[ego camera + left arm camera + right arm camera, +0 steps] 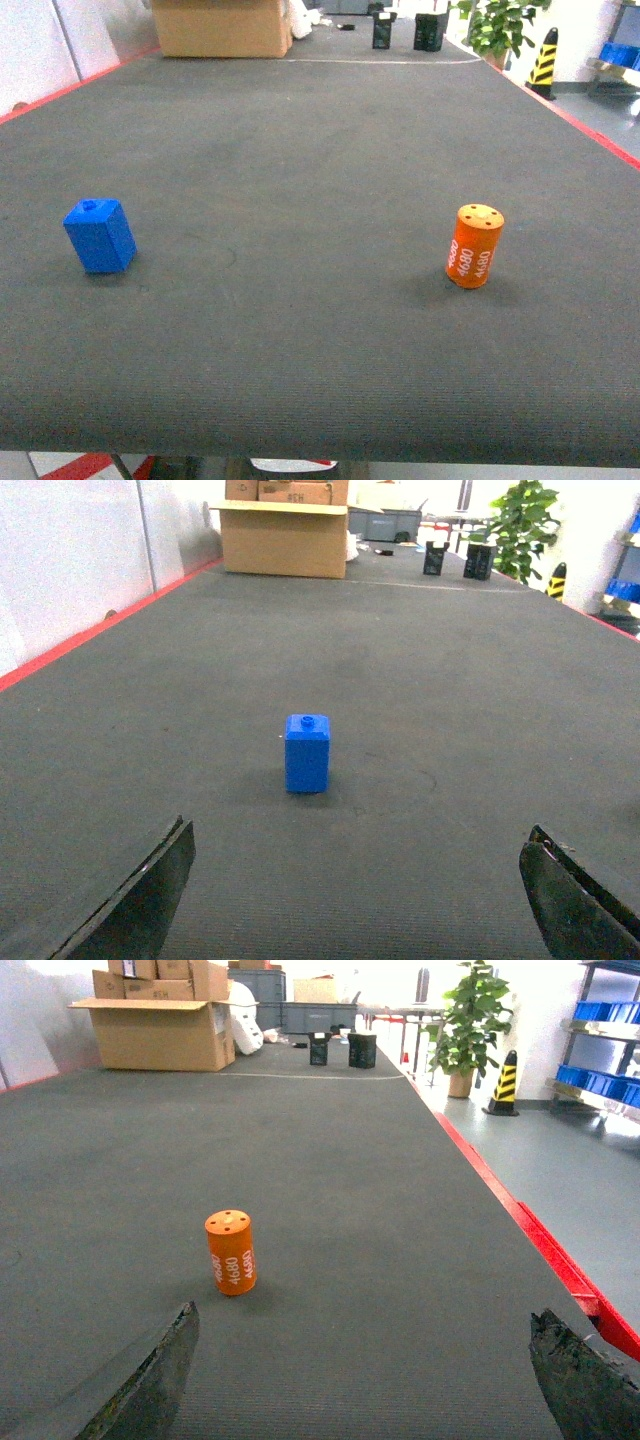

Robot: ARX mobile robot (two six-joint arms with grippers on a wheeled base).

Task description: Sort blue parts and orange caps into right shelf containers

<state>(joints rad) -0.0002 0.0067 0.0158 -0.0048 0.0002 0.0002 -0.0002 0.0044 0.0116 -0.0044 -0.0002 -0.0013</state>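
Note:
A blue part stands upright on the left of the dark grey mat, and an orange cap printed "4680" stands upright on the right. Neither gripper shows in the head view. In the left wrist view my left gripper is open, with the blue part ahead of it, apart and slightly left of the gap's middle. My right gripper is open and empty too. The orange cap stands ahead of its left finger. Blue shelf containers sit on a rack far off to the right.
The mat's red right edge drops to the floor beside the right gripper. At the far end are a cardboard box, two small black boxes, a potted plant and a black-and-yellow cone.

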